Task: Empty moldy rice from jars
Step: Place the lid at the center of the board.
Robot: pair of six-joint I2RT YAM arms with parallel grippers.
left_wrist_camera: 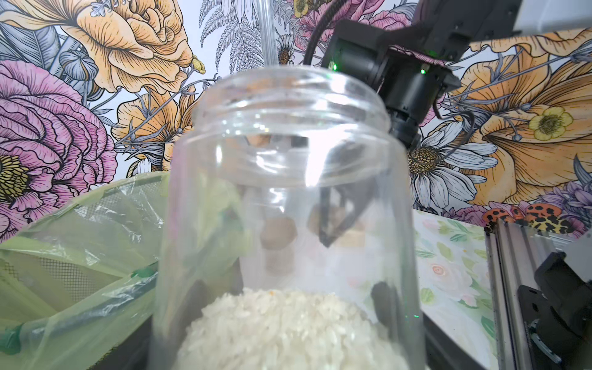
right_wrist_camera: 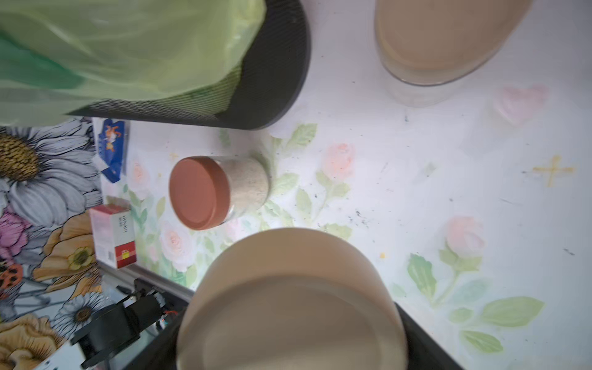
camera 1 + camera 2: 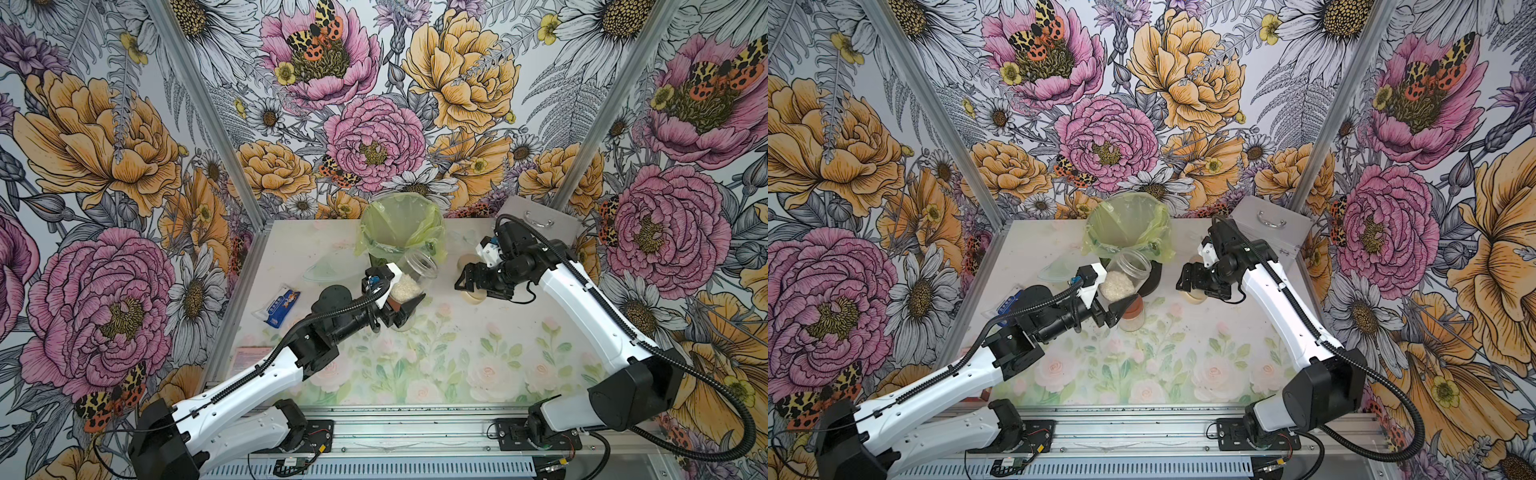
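Observation:
My left gripper (image 3: 405,291) is shut on an open clear jar (image 3: 417,270) that leans with its mouth toward the bin (image 3: 374,216). Moldy rice (image 1: 288,326) is heaped in the jar's lower part. Under that gripper a jar with a reddish-brown lid (image 3: 1133,307) stands on the table; the right wrist view shows pale grains inside it (image 2: 250,185). My right gripper (image 3: 467,289) is shut on a loose beige lid (image 2: 288,304) well above the table. A third jar with a beige lid (image 3: 467,262) stands right behind it.
The dark mesh bin lined with a yellow-green bag (image 3: 1125,224) stands at the back centre. A grey metal box with a handle (image 3: 540,220) is at the back right. A blue packet (image 3: 282,307), a clear plastic piece (image 3: 324,270) and a red-and-white carton (image 2: 112,234) lie on the left.

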